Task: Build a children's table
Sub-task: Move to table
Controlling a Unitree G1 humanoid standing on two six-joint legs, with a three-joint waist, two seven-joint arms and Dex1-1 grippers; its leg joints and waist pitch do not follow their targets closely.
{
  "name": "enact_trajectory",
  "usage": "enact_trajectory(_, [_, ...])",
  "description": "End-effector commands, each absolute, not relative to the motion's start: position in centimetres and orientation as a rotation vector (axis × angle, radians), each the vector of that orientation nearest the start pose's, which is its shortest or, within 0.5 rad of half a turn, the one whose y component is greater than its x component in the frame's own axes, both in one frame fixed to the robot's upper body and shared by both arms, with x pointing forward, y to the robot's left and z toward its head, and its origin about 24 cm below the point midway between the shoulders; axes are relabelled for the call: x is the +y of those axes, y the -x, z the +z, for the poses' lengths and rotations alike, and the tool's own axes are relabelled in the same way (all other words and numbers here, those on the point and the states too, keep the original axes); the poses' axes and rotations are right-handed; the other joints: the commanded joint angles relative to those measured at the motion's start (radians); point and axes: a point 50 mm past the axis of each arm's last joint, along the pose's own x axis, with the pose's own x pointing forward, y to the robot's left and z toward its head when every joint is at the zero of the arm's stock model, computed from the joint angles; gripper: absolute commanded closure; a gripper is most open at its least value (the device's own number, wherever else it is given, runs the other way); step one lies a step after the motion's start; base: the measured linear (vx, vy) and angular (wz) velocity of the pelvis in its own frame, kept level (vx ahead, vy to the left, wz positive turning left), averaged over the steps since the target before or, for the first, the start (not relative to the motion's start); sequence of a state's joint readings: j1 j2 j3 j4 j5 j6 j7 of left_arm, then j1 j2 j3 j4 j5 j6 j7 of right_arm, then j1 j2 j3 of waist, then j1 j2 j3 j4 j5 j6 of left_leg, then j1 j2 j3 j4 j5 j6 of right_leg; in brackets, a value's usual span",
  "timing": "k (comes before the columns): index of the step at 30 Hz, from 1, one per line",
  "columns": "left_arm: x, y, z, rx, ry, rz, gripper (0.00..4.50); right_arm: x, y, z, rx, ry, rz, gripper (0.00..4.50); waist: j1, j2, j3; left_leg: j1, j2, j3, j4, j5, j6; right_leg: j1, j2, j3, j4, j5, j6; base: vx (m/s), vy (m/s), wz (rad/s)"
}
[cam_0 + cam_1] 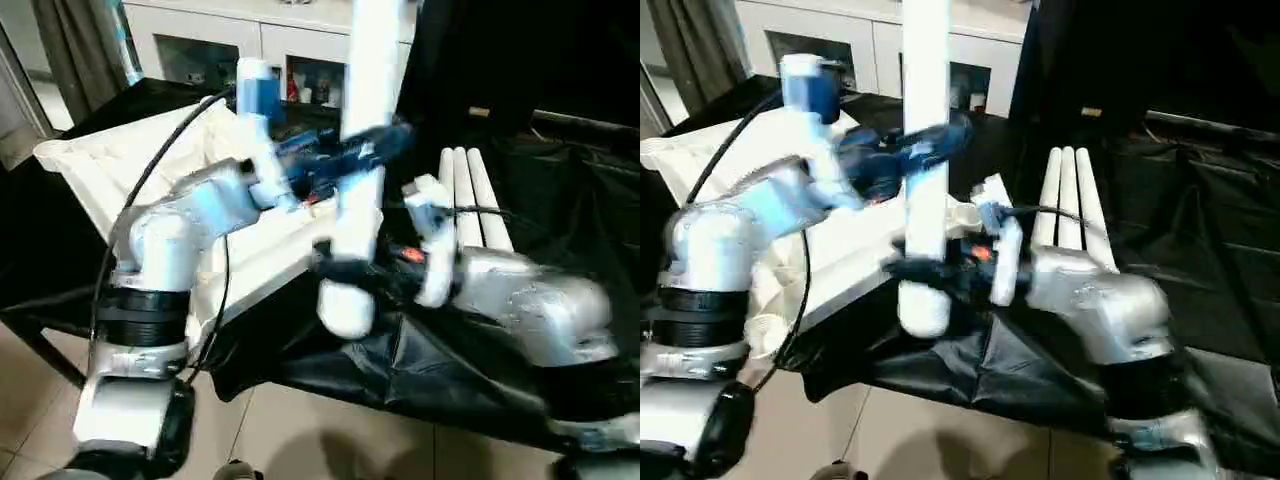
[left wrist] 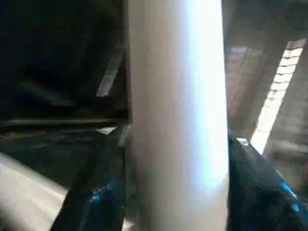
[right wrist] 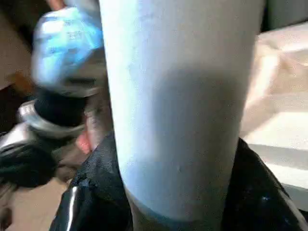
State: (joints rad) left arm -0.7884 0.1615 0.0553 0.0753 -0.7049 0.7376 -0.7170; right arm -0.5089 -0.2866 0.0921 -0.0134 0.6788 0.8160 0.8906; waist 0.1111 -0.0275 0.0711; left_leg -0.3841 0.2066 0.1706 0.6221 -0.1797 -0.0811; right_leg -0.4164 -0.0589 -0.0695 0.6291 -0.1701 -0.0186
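White table leg (image 1: 360,150) stands upright at frame centre, running off the top edge, rounded end low at centre. Both grippers have it: left gripper (image 1: 365,150) clamps its upper-mid part from the left side, right gripper (image 1: 340,262) clamps it lower down from the right. In both wrist views, black fingers (image 2: 91,192) sit either side of the leg, pressed to it, jaws abt half open around its width.

Tabletop (image 1: 110,160) lies underside-up at upper left on black cloth (image 1: 560,200), ribs showing; left forearm (image 1: 190,220) and its black cable (image 1: 150,170) cross in front, hiding much of it. Three more legs (image 1: 470,200) lie side by side, touching, right of centre, near ends hidden behind right forearm (image 1: 530,300). White cabinet (image 1: 200,40) w/ glass doors along the top. Tiled floor (image 1: 300,430) at bottom.
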Motion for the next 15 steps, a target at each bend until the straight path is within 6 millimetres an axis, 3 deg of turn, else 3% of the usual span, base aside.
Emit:
enact_trajectory(1, [7.8,-34.3,20.1,0.052,0.267,-0.931,1.56,-8.7,-29.3,14.3,0.197,-0.33,1.253,2.57,-0.003,-0.01,-0.083,0.012,0.019,-0.004,-0.075,-0.122,-0.027,0.063,-0.072,0.047,-0.083,-0.286,-0.104,0.0,0.0,0.0])
enact_trajectory(2, [8.2,-34.9,19.5,0.087,0.22,-0.822,1.56,-8.2,-29.5,14.2,0.188,-0.316,1.223,2.57,-0.005,-0.005,-0.082,0.013,0.02,-0.005,-0.076,-0.121,-0.031,0.058,-0.07,0.048,-0.081,-0.277,-0.102,0.0,0.0,0.0])
enact_trajectory(4, [8.3,-35.0,19.3,0.099,0.21,-0.785,1.54,-7.9,-29.6,14.1,0.183,-0.304,1.199,2.58,-0.005,-0.008,-0.084,0.011,0.016,-0.004,-0.074,-0.118,-0.031,0.063,-0.071,0.047,-0.082,-0.277,-0.093,0.0,0.0,0.0])
enact_trajectory(7, [7.9,-35.1,19.0,0.11,0.221,-0.718,1.69,-7.3,-30.0,13.9,0.171,-0.273,1.145,2.58,-0.008,-0.006,-0.085,0.009,0.018,-0.004,-0.073,-0.102,-0.027,0.062,-0.072,0.048,-0.076,-0.237,-0.108,0.0,0.0,0.0])
enact_trajectory(8, [7.9,-35.1,19.0,0.11,0.221,-0.718,1.8,-7.3,-30.0,13.9,0.171,-0.273,1.145,2.58,-0.01,-0.015,-0.083,0.007,0.018,-0.003,-0.073,-0.098,-0.027,0.063,-0.071,0.048,-0.075,-0.227,-0.114,0.0,0.0,0.0])
enact_trajectory(9, [7.9,-35.1,19.0,0.11,0.221,-0.718,1.87,-7.3,-30.0,13.9,0.171,-0.273,1.145,2.58,-0.01,-0.013,-0.084,0.007,0.016,-0.003,-0.073,-0.097,-0.025,0.064,-0.072,0.048,-0.076,-0.23,-0.116,0.0,0.0,0.0])
enact_trajectory(10, [7.5,-35.1,18.8,0.107,0.234,-0.652,1.91,-6.6,-30.4,13.8,0.164,-0.245,1.094,2.58,-0.013,-0.019,-0.084,0.007,0.018,-0.002,-0.073,-0.098,-0.023,0.063,-0.072,0.048,-0.076,-0.231,-0.118,0.0,0.0,0.0])
enact_trajectory(11, [7.5,-35.1,18.8,0.107,0.234,-0.652,2.12,-6.6,-30.4,13.8,0.164,-0.245,1.094,2.58,-0.014,-0.015,-0.082,0.007,0.017,-0.002,-0.073,-0.102,-0.023,0.062,-0.073,0.048,-0.078,-0.234,-0.12,0.0,0.0,0.0])
enact_trajectory(12, [7.3,-35.1,18.8,0.101,0.237,-0.623,2.12,-6.2,-30.5,13.8,0.158,-0.234,1.082,2.58,-0.015,-0.02,-0.083,0.009,0.019,-0.001,-0.073,-0.107,-0.02,0.062,-0.073,0.048,-0.079,-0.242,-0.12,0.0,0.0,0.0])
enact_trajectory(15, [7.0,-35.0,18.8,0.09,0.25,-0.591,2.4,-5.8,-30.6,14.1,0.15,-0.225,1.063,2.58,-0.017,-0.019,-0.082,0.008,0.018,-0.002,-0.073,-0.111,-0.017,0.062,-0.073,0.048,-0.081,-0.253,-0.112,0.0,0.0,0.0])
